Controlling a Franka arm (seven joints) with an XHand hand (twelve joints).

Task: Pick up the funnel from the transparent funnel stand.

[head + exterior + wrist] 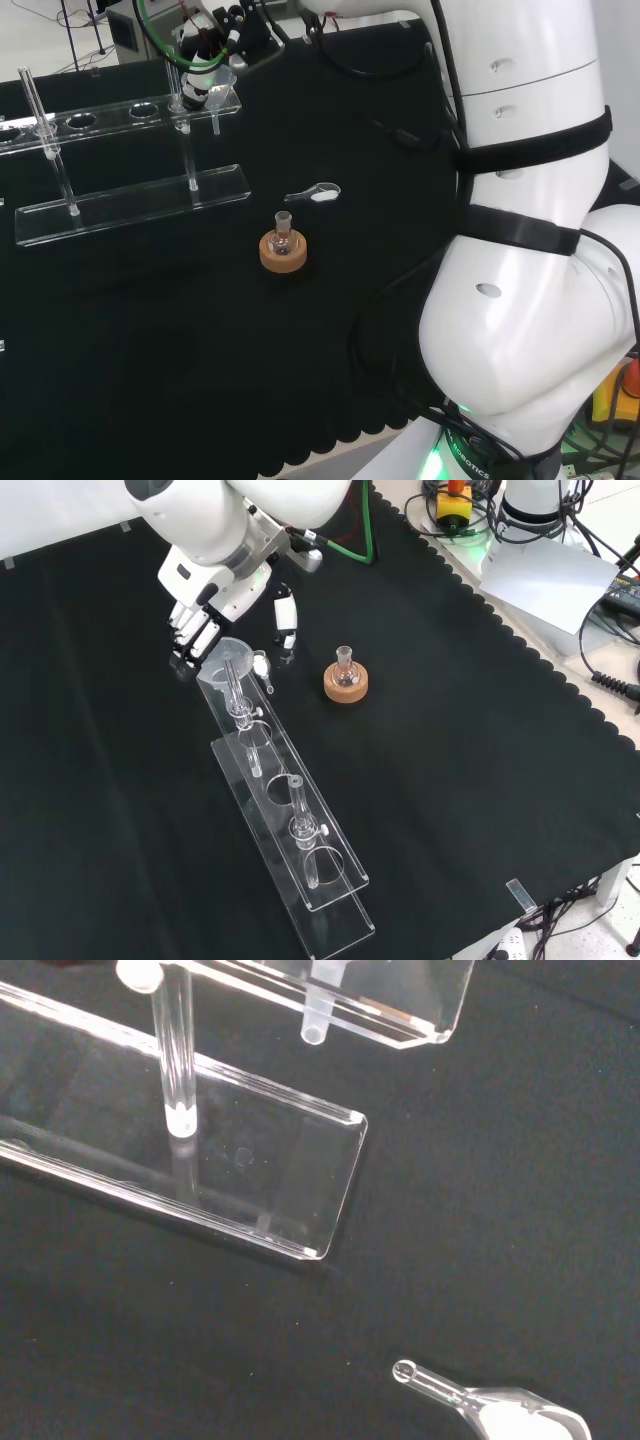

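The clear funnel (228,656) sits in the end hole of the transparent funnel stand (322,882). In the head view that is the stand's right end, where the funnel (224,83) shows below the black and white hand (205,62). In the front view the hand (195,620) hovers just above and behind the funnel. Its fingers (188,635) lie to the funnel's left and its thumb (287,615) to the right, spread apart with room on either side. The wrist view shows the funnel's stem (316,1018) poking through the stand's upper shelf, over the base plate (250,1165).
A small flask on a cork ring (285,250) (346,683) stands near the cloth's middle. A clear scoop with white powder (318,194) (510,1415) lies beside the stand's end, close under the hand. A tall glass tube (36,100) stands in the stand.
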